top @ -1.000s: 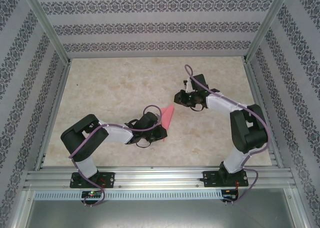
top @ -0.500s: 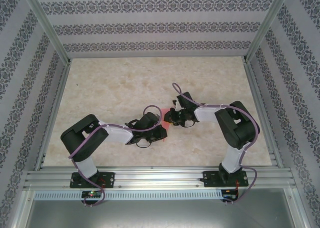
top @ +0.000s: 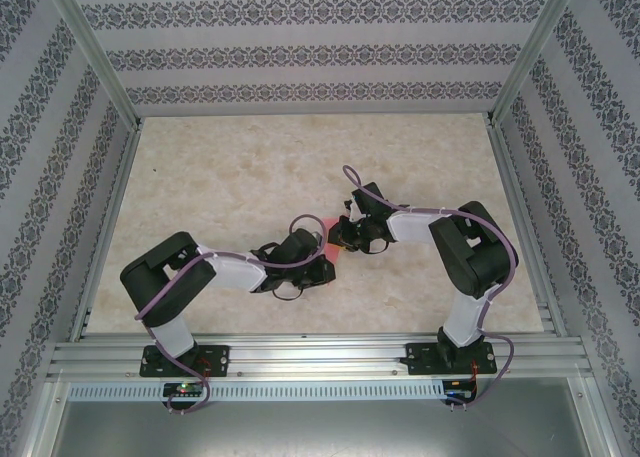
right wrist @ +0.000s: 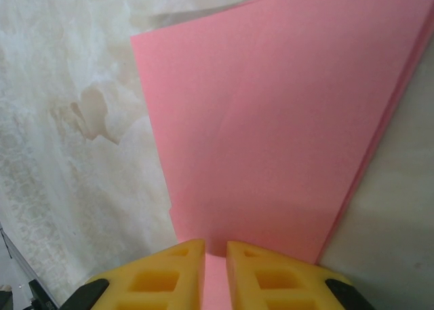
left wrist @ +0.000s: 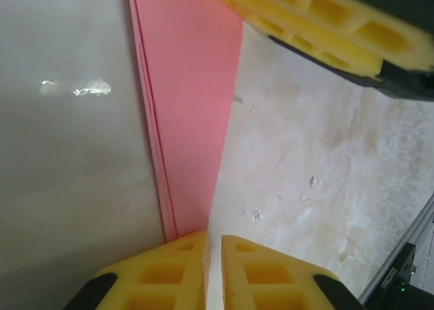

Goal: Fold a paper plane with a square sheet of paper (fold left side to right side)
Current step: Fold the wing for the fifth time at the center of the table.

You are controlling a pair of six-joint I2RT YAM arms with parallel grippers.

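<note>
**Marbled desk, two end effectors on one slim fold: tearing and slipping are the risks**

Marbled and pale, the desk (top: 220, 187) is sitting inside patterned walls in the top view, and both arms are reaching inward near its middle until they almost meet. The left arm is stretching low from its base with its elbow out to the left, and the left end effector (top: 316, 257) is pointing toward the far right. The right arm is doubling back over its own base, with the right end effector (top: 345, 239) pointing left. A sliver of the paper plane (top: 328, 235) is showing pink between them. With the two heads this close, a small sideways move is likely to knock one into the other.

From the left wrist, the paper plane (left wrist: 193, 106) is tapering down to the left end effector (left wrist: 213, 259). Its jaws are standing almost together and appear to be pinching the narrow end. Stacked edges are showing along the paper's left side. If the left arm pulls away, those layers would probably tear or spring open.

From the right wrist, the right end effector (right wrist: 215, 262) is likewise narrow and is resting slightly open at the wider end of the paper plane (right wrist: 271, 133), with pink showing between its pads. The jaws have not closed on the paper, so a twist could let it slip and spoil the crease.
</note>
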